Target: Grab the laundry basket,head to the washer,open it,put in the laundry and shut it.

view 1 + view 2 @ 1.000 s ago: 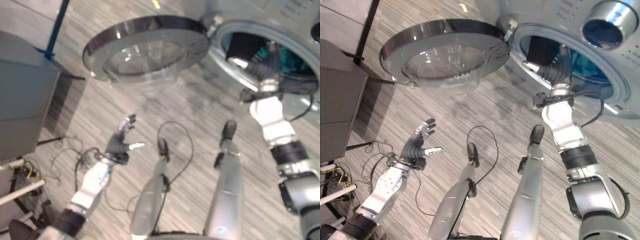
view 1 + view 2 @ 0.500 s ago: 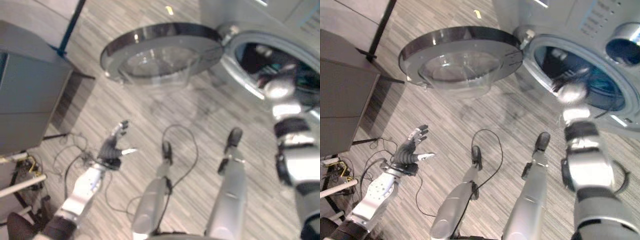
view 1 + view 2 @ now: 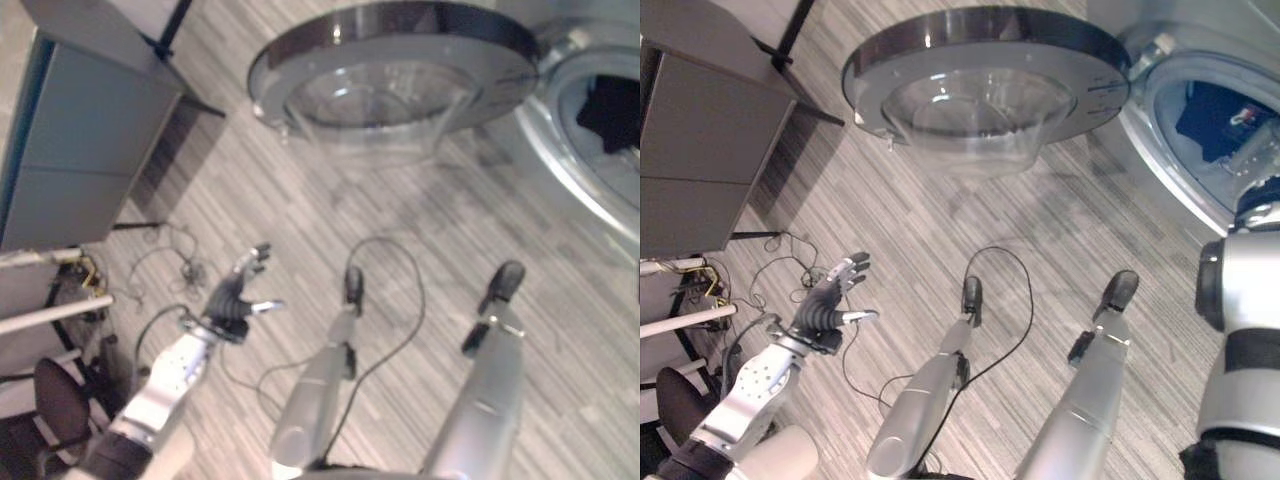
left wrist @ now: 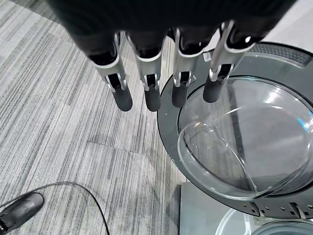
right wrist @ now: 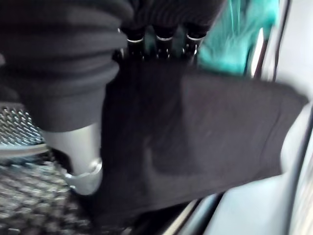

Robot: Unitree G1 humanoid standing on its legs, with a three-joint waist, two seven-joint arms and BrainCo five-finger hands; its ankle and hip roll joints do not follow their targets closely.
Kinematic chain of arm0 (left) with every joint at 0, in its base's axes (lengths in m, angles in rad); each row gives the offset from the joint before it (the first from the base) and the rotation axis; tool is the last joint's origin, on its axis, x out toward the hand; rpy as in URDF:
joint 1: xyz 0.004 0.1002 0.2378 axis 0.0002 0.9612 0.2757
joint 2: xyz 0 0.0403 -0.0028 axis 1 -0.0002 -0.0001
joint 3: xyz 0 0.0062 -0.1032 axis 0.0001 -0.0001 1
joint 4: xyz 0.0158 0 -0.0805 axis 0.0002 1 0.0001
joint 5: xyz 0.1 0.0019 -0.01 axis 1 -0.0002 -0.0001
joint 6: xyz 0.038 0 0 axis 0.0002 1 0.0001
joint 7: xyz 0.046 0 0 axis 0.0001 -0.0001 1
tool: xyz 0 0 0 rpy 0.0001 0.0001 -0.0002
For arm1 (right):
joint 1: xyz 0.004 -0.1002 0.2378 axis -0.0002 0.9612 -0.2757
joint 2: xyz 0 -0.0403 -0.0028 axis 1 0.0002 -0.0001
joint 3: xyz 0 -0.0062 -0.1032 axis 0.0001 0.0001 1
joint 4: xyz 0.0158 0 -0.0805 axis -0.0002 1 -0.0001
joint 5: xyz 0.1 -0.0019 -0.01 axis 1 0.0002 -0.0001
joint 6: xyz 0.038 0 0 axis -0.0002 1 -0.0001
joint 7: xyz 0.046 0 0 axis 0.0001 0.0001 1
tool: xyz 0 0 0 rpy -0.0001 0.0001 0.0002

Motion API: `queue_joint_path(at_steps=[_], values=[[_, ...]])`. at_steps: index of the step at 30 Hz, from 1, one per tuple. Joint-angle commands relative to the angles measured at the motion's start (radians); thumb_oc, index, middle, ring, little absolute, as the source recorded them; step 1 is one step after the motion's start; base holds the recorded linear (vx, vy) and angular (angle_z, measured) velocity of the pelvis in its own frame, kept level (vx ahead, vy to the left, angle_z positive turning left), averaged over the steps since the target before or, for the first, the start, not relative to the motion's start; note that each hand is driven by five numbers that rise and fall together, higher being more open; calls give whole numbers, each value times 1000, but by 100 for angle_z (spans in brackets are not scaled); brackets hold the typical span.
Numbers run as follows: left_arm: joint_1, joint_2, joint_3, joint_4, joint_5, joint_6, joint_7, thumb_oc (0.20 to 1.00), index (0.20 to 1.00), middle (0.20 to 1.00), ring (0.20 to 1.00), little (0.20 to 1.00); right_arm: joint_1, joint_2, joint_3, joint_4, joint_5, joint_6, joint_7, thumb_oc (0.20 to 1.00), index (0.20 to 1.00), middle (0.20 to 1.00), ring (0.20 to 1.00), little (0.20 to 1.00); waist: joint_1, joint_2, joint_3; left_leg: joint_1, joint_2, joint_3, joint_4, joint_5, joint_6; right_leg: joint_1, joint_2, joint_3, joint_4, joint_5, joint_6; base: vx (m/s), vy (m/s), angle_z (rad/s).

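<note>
One dark garment (image 5: 210, 132) inside washer (image 3: 1200, 150)

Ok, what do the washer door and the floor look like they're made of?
Washer door: a clear domed window, glass or clear plastic by its see-through bowl and glints, set in a dark glossy ring, likely plastic or coated metal. Floor: matte grey striped planks, probably laminate or vinyl; wood can't be ruled out.
</note>
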Motion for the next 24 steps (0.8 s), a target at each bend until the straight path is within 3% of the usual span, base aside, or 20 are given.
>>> queue_joint_path(at_steps=[1, 5, 6, 9, 10, 12, 16, 24], values=[[30, 0, -30, 0, -21, -21, 33, 1000, 1000, 1000, 1000, 1000, 13, -27, 74, -68, -29, -49, -53, 1000, 1000, 1000, 1000, 1000, 9, 25, -48, 124, 91, -37, -20, -146, -94, -113, 17, 98, 119, -53, 116, 0, 0, 0], [19, -14, -35, 11, -21, -17, 55, 1000, 1000, 1000, 1000, 1000, 52, 41, 41, -105, -49, -72, -114, 1000, 1000, 1000, 1000, 1000, -1, 27, -42, 134, 89, -32, -20, -149, -89, -104, 19, 102, 111, -46, 118, 1, 11, -1], [10, -23, -38, 17, -17, -18, 77, 1000, 1000, 1000, 1000, 1000, 82, 91, -5, -150, -34, -107, -177, 1000, 1000, 1000, 1000, 1000, -9, 29, -38, 135, 88, -29, -20, -154, -85, -102, 20, 105, 107, -42, 119, 7, 48, -5], [4, -30, -38, 26, -9, -16, 97, 1000, 1000, 1000, 1000, 1000, 139, 151, -55, -240, -36, -138, -242, 1000, 1000, 1000, 1000, 1000, -17, 25, -35, 140, 87, -27, -20, -158, -81, -95, 22, 108, 99, -38, 119, 2, 26, -9], [-1, -47, -27, 30, -3, -17, 119, 1000, 1000, 1000, 1000, 1000, 221, 223, -77, -413, -93, -177, -316, 1000, 1000, 1000, 1000, 1000, -29, 24, -28, 142, 88, -23, -20, -161, -77, -91, 23, 110, 90, -32, 119, 1, 18, -10], [5, -57, -21, 34, 8, -21, 131, 1000, 1000, 1000, 1000, 1000, 334, 293, -113, -628, -231, -177, -414, 1000, 1000, 1000, 1000, 1000, -39, 21, -26, 147, 89, -21, -20, -164, -71, -78, 23, 110, 78, -26, 118, 2, 12, -6], [13, -70, -23, 33, 24, -47, 149, 1000, 1000, 1000, 1000, 1000, 529, 395, -172, -879, -509, -132, -530, 1000, 1000, 1000, 1000, 1000, -46, 27, -21, 159, 88, -20, -20, -170, -59, -57, 19, 109, 62, -15, 119, -3, 16, -13], [66, -35, -50, -2, 50, -77, 156, 1000, 1000, 1000, 1000, 1000, 916, 561, -167, -1143, -799, -89, -584, 1000, 1000, 1000, 1000, 1000, -79, 22, -24, 184, 70, -10, -20, -185, -43, 3, -3, 106, -13, 27, 130, 16, 62, -2]])
